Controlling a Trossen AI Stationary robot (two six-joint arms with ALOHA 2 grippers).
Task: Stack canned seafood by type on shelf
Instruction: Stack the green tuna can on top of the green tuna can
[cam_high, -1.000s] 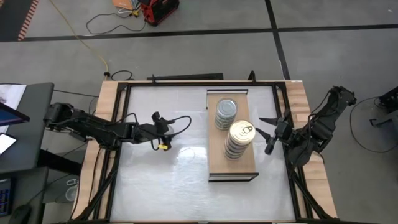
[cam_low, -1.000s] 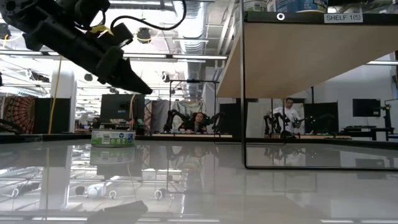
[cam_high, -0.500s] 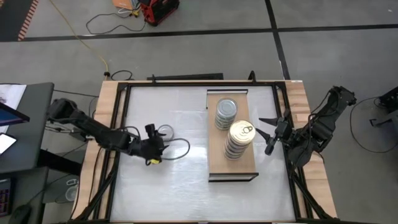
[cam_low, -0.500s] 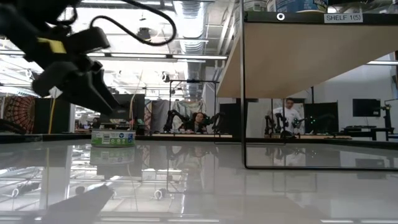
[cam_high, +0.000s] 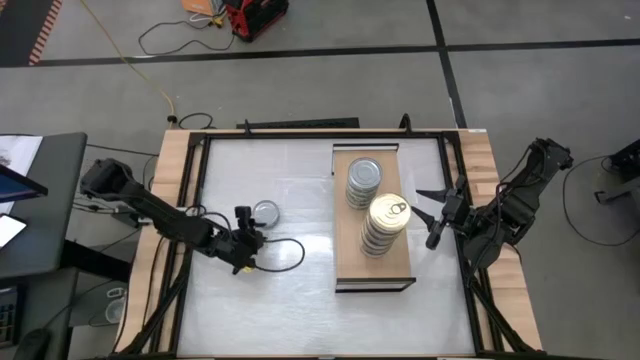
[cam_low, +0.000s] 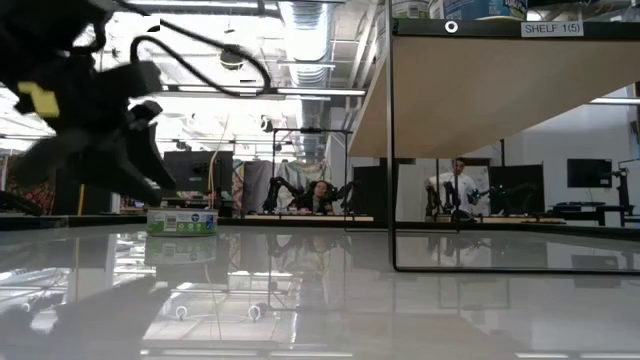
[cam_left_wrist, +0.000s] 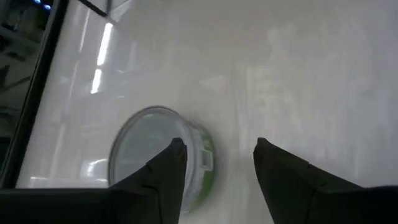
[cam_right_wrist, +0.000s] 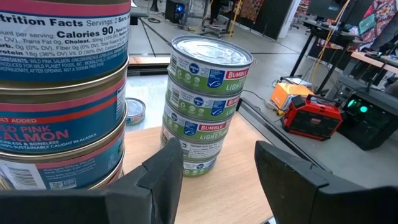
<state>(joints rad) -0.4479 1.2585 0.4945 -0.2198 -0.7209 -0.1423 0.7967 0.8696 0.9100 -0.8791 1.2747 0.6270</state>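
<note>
- Grey-white counter (cam_high: 300, 300) carries the shelf (cam_high: 345, 262) right of centre.
- Left hand (cam_high: 247, 240) low over the counter, fingers (cam_left_wrist: 163, 177) apart, nothing held.
- Lone silver-lidded tin (cam_high: 265, 212) just far of it, on the counter.
- Right hand (cam_high: 432, 214) released, beside the shelf's right edge.
- Two tin stacks on the shelf: gold-lidded stack (cam_high: 384, 224) near, silver-lidded stack (cam_high: 364, 182) far.

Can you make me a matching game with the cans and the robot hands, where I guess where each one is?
Things:
1. loose tin
2. gold-lid stack
3. silver-lid stack
4. right gripper

Places:
A. beside the shelf, holding nothing
B. on the shelf's near half
C. on the white tabletop, next to the left gripper
D. on the shelf's far half

Pairs: 1-C, 2-B, 3-D, 4-A
</note>
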